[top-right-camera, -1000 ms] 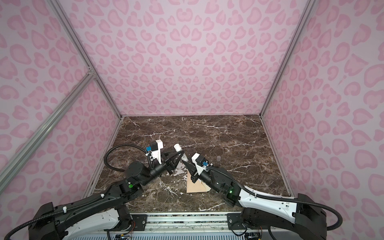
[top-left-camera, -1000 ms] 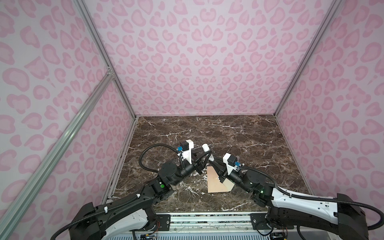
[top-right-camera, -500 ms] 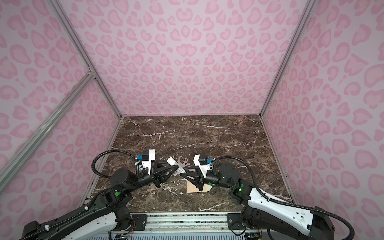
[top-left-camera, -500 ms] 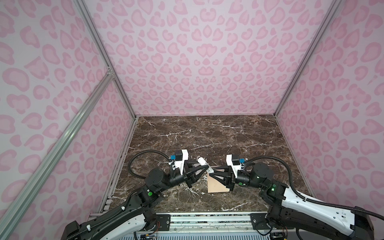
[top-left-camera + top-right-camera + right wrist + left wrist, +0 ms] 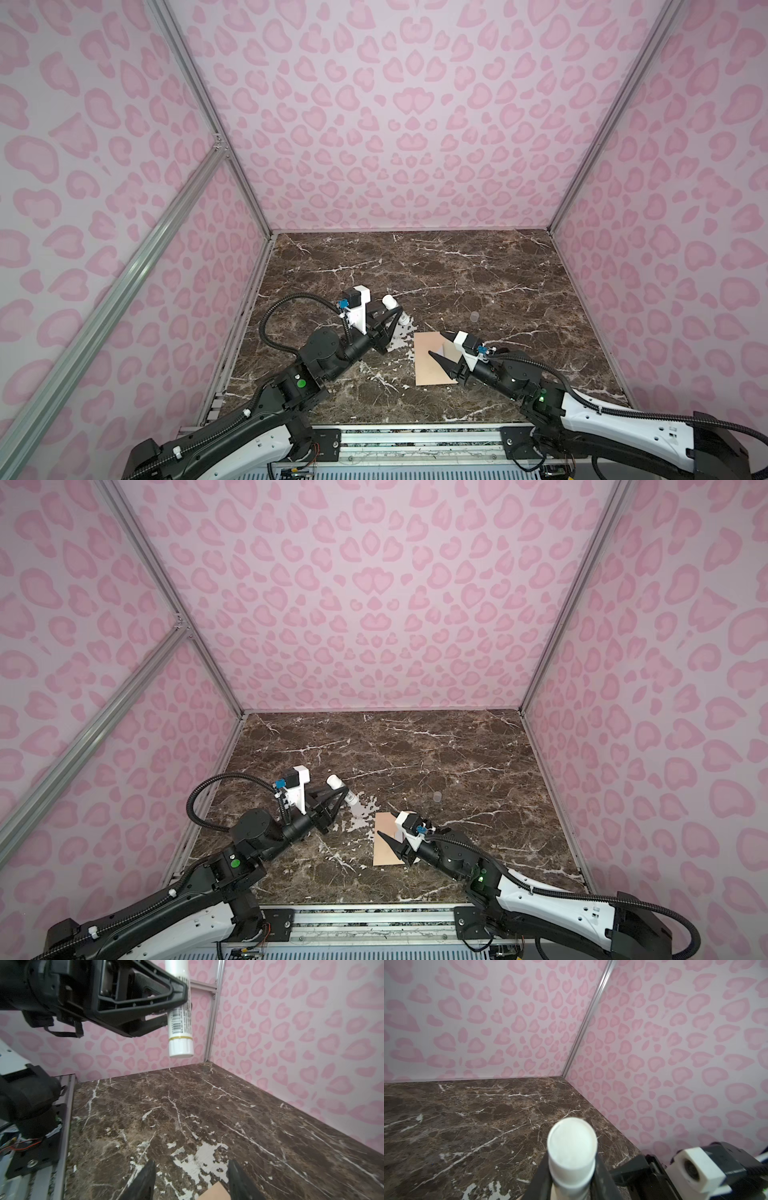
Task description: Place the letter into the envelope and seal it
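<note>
The letter is nowhere in sight, so it is most likely already inside and the job is down to the seal. The envelope (image 5: 426, 372) lies flat on the marble surface (image 5: 457, 270), near the front edge and a little right of centre. Its long axis runs from the robot's side toward the back wall in both top views, with the short edges near and far. Which end carries the flap, and whether it is folded down, cannot be told, because the right arm covers that part.

The right gripper (image 5: 439, 344) hovers well above the envelope with its jaws spread wide and nothing between them. In the right wrist view, only a peach corner shows below them. The left gripper (image 5: 394, 316) is raised off the surface just left of the envelope, clamped on a white glue stick (image 5: 180, 1028) that hangs tilted, lower end down. A small clear round thing (image 5: 473, 316), possibly a cap, sits apart on the marble.

The next move probably calls for bringing the grippers back together so that the right one can grip the glue stick's lower end.
</note>
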Controlling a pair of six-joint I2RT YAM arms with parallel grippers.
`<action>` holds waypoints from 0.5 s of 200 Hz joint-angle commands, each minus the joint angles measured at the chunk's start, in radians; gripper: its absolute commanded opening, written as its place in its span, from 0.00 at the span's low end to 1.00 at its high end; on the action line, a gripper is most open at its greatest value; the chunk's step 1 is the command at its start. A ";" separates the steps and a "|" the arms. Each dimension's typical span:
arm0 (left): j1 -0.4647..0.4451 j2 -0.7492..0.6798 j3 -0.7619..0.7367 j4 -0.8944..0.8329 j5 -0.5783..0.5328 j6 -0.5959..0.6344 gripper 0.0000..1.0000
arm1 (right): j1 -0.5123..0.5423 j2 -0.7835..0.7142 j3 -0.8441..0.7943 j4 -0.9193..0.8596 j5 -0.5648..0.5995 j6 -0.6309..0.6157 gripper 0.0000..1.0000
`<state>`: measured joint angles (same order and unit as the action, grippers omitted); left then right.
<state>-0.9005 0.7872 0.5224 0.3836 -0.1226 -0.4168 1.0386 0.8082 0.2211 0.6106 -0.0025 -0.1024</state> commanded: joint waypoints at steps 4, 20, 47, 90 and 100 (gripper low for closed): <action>0.001 0.062 0.037 0.042 -0.076 -0.006 0.08 | 0.025 0.066 -0.016 0.229 0.173 -0.067 0.57; -0.001 0.123 0.059 0.079 -0.074 -0.031 0.08 | 0.037 0.140 0.000 0.304 0.212 -0.081 0.57; -0.019 0.221 0.093 0.153 -0.080 -0.062 0.07 | 0.059 0.284 0.036 0.443 0.295 -0.112 0.58; -0.044 0.327 0.159 0.176 -0.084 -0.073 0.07 | 0.066 0.449 0.108 0.560 0.355 -0.130 0.59; -0.047 0.339 0.166 0.181 -0.083 -0.073 0.07 | 0.069 0.479 0.119 0.586 0.378 -0.130 0.59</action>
<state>-0.9401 1.1027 0.6643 0.4946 -0.1917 -0.4770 1.1023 1.2350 0.3164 1.0695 0.3122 -0.2207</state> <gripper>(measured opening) 0.285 0.586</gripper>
